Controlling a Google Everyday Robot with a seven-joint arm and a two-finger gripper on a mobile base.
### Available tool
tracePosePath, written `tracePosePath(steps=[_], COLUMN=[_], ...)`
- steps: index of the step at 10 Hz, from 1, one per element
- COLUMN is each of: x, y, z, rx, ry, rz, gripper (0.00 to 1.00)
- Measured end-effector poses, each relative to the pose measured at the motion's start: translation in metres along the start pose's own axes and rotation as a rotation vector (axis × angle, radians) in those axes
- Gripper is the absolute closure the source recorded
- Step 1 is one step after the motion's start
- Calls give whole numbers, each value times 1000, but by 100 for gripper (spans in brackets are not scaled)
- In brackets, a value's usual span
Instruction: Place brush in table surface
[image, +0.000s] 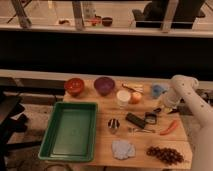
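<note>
The brush (150, 118), a small dark squarish block with a pale rim, lies on the light wooden table surface (102, 111) right of centre. It sits just right of a flat black bar (135, 120). My white arm (184, 90) reaches in from the right. The gripper (160, 109) hangs just above and slightly right of the brush, close to it. I cannot tell whether it touches the brush.
A green tray (67, 131) fills the table's left side. At the back stand a red bowl (74, 86), purple bowl (104, 85), white cup (123, 97) and orange (135, 97). In front lie a metal utensil (141, 130), red chili (169, 128), grapes (163, 154) and cloth (122, 148).
</note>
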Motion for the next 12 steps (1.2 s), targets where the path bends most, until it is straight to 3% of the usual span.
tracePosePath(steps=[3,6,8,12], x=[2,4,4,5], y=[1,2,3,2], z=[3,1,-1,-7], rx=[-1,2,16,99], ry=[1,5,10,19], rz=[5,6,6,4], gripper=[73,98,99,99])
